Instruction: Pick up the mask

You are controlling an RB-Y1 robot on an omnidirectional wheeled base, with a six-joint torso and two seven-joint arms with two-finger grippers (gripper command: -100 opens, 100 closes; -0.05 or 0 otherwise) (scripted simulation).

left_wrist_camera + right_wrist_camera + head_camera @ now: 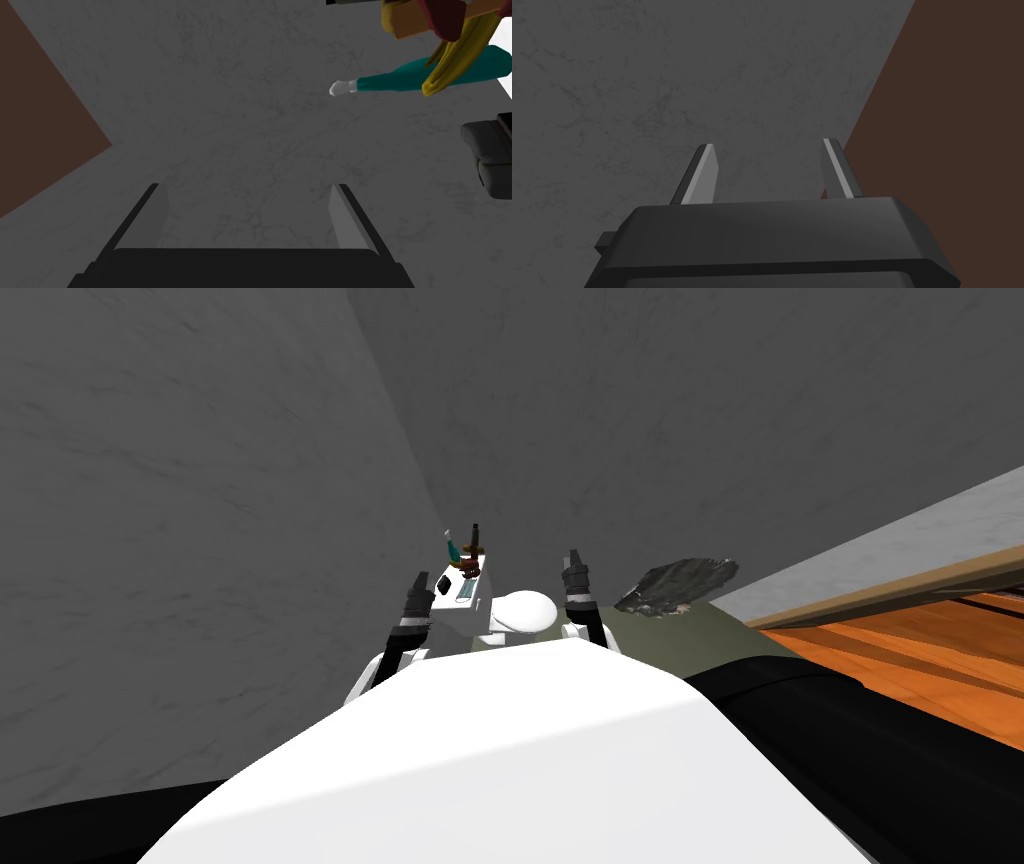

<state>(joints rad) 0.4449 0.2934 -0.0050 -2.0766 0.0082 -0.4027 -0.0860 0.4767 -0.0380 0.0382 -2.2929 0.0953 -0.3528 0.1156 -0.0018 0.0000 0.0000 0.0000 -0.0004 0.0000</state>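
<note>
One teal bottle (395, 83), one white toilet (525, 610), one crumpled dark grey sheet (678, 585).

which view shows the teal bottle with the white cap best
The left wrist view: the teal, white-capped bottle appears large and side-on, partly behind yellow bananas. The head view has it as a tiny teal sliver; the right wrist view faces away from it.

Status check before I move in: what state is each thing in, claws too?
Left claw: open, empty, near the toilet tank.
Right claw: open, empty.
Mask: on the tank, not held.
Teal bottle: capped, on the tank by the mask.
Dark bottle: upright on the tank.
Toilet lid: down.
</note>
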